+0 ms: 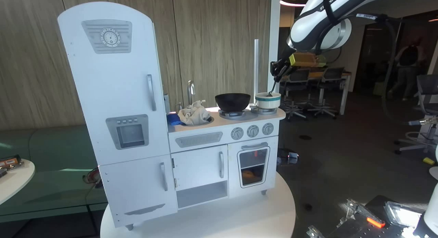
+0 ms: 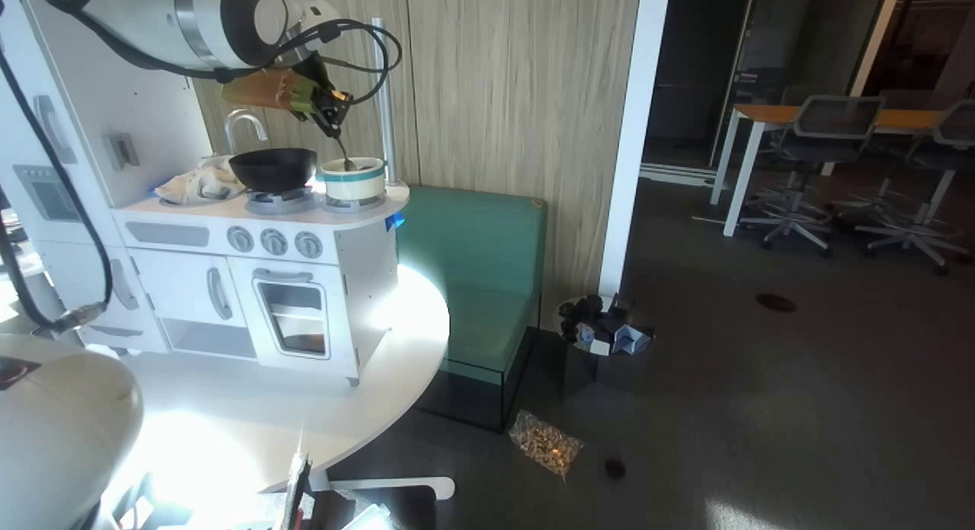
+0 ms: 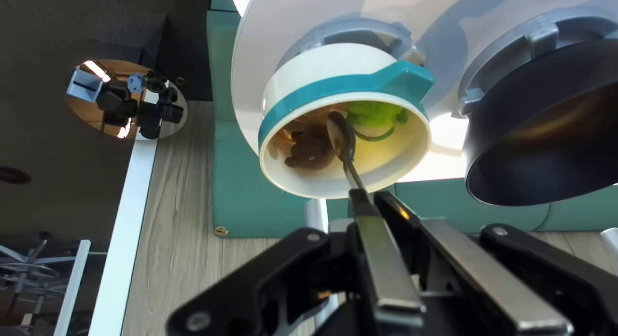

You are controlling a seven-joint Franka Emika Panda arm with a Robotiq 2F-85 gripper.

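My gripper [image 3: 371, 196] is shut on a metal spoon [image 3: 342, 135], held by its handle. The spoon's bowl points down into a white pot [image 3: 309, 77] with a teal band. Inside the pot lie a brown rounded object [image 3: 311, 150] and a bright green object [image 3: 372, 115]. The spoon's bowl shows between them; I cannot tell if it touches either. In both exterior views the gripper [image 1: 276, 79] [image 2: 334, 130] is just above the pot [image 1: 268, 104] [image 2: 354, 187], spoon slanting down into it. The pot sits on the end burner of a white toy kitchen [image 1: 202, 168].
A black pan [image 1: 232, 103] stands on the neighbouring burner, close beside the pot. A crumpled beige cloth [image 1: 194, 114] lies in the sink by the faucet [image 1: 190, 89]. An upright metal post [image 1: 256, 70] rises behind the pot. The tall toy fridge [image 1: 116, 84] borders the counter.
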